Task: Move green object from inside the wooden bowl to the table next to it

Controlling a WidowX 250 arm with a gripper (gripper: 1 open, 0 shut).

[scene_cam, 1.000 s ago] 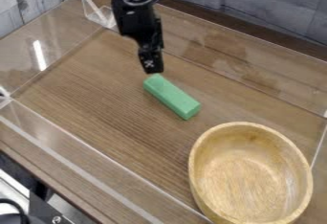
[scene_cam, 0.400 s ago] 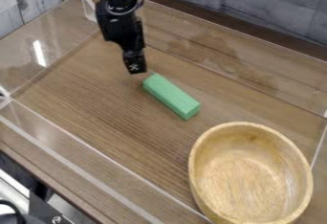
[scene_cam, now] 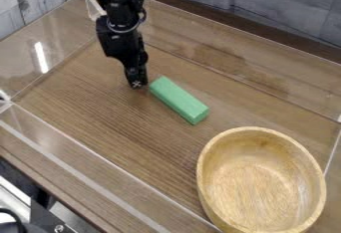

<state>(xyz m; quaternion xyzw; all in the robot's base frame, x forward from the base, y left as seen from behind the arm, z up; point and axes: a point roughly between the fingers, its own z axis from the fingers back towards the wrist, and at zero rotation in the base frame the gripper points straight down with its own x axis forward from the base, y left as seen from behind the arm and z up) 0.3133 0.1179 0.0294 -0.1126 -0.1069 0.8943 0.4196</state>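
Plastic walling [scene_cam: 80, 167], clear and low, runs along the nearest edge of the brown wood-grain worktop [scene_cam: 120, 127]. Just behind it, at the lower right, sits the wooden bowl [scene_cam: 262, 182], round and shallow with a thick pale rim, its hollow showing only bare grain. Farther back, toward the middle, the green object [scene_cam: 178, 100] lies flat on the worktop, outside the bowl and apart from it, its long side running diagonally from upper left to lower right. Just beside its upper-left end the pincer [scene_cam: 135, 78] points steeply down, its tip close to the wood; the view does not settle whether it touches the green bar. Its fingers are small and dark against the arm, so I cannot tell whether they stand apart or together, and nothing shows between them. Behind it the black arm [scene_cam: 114, 8] rises toward the upper left, where the far clear wall meets a pale planked backdrop [scene_cam: 266, 3].
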